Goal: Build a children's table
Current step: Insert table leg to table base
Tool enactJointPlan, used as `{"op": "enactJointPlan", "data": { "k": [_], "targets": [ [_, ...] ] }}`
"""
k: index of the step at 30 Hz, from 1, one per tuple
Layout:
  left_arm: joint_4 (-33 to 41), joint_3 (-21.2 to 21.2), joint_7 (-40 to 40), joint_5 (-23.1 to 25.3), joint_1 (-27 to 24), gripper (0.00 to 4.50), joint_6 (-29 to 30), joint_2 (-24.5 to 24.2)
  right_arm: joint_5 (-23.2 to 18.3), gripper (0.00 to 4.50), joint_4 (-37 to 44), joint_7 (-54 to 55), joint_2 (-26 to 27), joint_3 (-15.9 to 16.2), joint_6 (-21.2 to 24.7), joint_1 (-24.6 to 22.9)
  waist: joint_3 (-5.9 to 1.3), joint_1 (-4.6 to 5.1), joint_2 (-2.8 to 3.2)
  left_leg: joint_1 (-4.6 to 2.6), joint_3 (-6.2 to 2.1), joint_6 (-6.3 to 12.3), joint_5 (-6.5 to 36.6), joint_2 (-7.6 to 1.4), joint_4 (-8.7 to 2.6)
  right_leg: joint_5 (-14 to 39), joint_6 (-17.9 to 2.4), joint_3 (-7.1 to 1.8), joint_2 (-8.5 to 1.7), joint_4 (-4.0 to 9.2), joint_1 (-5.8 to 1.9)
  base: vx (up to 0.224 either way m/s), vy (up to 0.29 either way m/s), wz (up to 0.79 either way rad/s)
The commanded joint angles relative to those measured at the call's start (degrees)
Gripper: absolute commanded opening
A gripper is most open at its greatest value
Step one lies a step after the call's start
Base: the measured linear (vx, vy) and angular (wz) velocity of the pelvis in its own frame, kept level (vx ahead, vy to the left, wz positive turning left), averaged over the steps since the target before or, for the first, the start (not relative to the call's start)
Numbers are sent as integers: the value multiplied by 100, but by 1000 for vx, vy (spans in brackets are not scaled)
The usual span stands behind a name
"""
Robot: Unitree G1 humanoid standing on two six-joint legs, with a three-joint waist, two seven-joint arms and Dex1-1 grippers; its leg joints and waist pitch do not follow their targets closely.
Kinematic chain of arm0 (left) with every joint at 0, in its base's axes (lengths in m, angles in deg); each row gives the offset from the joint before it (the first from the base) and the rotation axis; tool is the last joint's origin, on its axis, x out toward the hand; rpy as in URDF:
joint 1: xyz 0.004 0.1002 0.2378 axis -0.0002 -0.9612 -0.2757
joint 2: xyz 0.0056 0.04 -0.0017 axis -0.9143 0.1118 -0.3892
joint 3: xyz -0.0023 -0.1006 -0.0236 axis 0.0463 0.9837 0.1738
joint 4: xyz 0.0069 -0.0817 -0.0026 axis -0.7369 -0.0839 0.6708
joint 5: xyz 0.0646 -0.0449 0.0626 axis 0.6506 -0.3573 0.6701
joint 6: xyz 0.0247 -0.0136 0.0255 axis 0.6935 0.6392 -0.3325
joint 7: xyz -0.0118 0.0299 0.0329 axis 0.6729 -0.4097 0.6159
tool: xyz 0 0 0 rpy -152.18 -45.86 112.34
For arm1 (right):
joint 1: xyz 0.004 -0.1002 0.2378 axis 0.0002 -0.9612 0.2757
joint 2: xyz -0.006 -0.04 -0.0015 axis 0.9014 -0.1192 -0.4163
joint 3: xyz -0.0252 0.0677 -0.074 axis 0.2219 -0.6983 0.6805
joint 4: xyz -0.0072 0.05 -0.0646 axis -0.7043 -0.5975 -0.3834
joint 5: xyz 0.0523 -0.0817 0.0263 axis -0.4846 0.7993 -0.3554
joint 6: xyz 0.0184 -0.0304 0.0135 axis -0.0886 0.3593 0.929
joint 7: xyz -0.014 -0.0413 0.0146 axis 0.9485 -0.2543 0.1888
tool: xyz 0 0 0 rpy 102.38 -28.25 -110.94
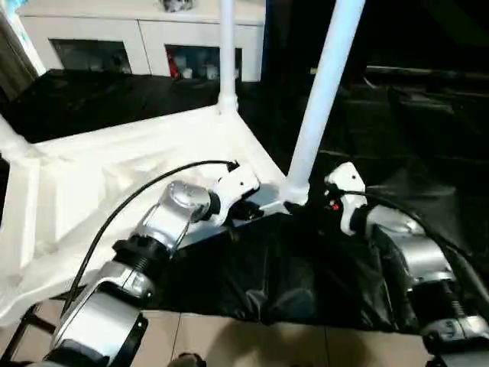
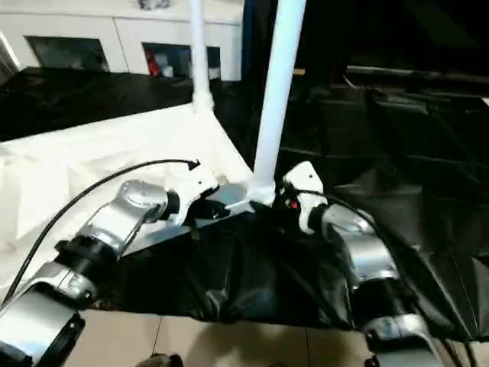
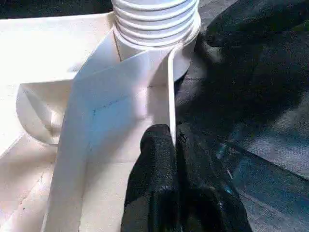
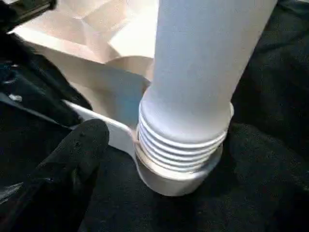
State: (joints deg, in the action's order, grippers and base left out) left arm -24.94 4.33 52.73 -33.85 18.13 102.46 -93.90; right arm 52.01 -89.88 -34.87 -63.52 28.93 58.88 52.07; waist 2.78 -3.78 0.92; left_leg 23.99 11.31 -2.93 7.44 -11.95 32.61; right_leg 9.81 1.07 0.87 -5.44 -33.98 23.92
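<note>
Tabletop [image 1: 114,176], white plastic, lies upside down on the black-covered work table [image 1: 92,95], ribbed underside up and one corner reaching toward the robot's front edge, where bare floor [image 1: 252,340] shows below. Behind the work table stands a white cabinet [image 1: 145,38] with dark openings.

Three legs rise from the corner sockets. The near leg [image 1: 325,84] leans slightly to the robot's right as it climbs out of the head views; its ribbed, flared end [image 4: 181,145] sits in the near corner socket [image 4: 169,181]. A second leg [image 1: 227,50] stands upright in the far corner, and part of a third [image 1: 11,141] shows at the left corner.

Left gripper [image 3: 173,140] reaches in over the underside (its black cable arching above the silver forearm) and is pinching the tabletop's thin side wall [image 3: 171,92] just beside the near socket, one black finger on each face of the wall, as the left wrist view shows.

Right gripper [image 1: 321,200] is close to the foot of the near leg on its right side. In the right wrist view one black finger [image 4: 79,145] lies just beside the ribbed end; whether it touches, and whether the fingers are spread or pressed together, I cannot tell
</note>
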Motion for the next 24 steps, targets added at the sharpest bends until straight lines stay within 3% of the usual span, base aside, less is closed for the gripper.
{"op": "enactJointPlan", "data": {
  "k": [1, 2, 9, 10, 19, 24],
  "targets": [
    [209, -167, 154, 48, -33, 0, -118, 0, -73, 429, 178, -91, -48, 69, 73, -58, -419, -1, -5, -236, -26, 152, 1664, -58, -322, 759, -1260, -33, -114, 368, -260, 0, 0, 0],
    [214, -172, 165, 48, -37, 0, -124, -3, -65, 429, 174, -89, -50, 72, 70, -55, -420, 1, -24, -234, -23, 156, 1653, -59, -322, 755, -1262, -32, -113, 369, -259, 0, 0, 0],
    [515, -288, 436, 37, -207, 0, -68, -89, 54, 429, 157, 13, -90, 61, 227, 41, -428, -23, 0, -242, -25, 129, 1568, -59, -313, 700, -1258, -32, -111, 351, -256, 0, 0, 0],
    [536, -308, 466, 39, -232, 0, -80, -98, 52, 429, 158, -38, -97, 72, 246, 39, -429, -33, -40, -239, -20, 146, 1547, -56, -305, 696, -1259, -32, -115, 343, -261, 0, 0, 0],
    [785, -391, 686, 19, -359, 0, -33, -188, 20, 429, 97, -247, -109, 156, 241, 72, -437, -97, -34, -240, -13, 211, 1350, -62, -287, 580, -1248, -35, -114, 318, -261, 0, 0, 0],
    [867, -432, 771, 13, -408, 0, -20, -238, 58, 371, 64, -312, -117, 190, 172, 76, -439, -101, -36, -242, -14, 178, 1394, -57, -285, 636, -1224, -36, -115, 318, -261, 0, 0, 0]
  ]
}}
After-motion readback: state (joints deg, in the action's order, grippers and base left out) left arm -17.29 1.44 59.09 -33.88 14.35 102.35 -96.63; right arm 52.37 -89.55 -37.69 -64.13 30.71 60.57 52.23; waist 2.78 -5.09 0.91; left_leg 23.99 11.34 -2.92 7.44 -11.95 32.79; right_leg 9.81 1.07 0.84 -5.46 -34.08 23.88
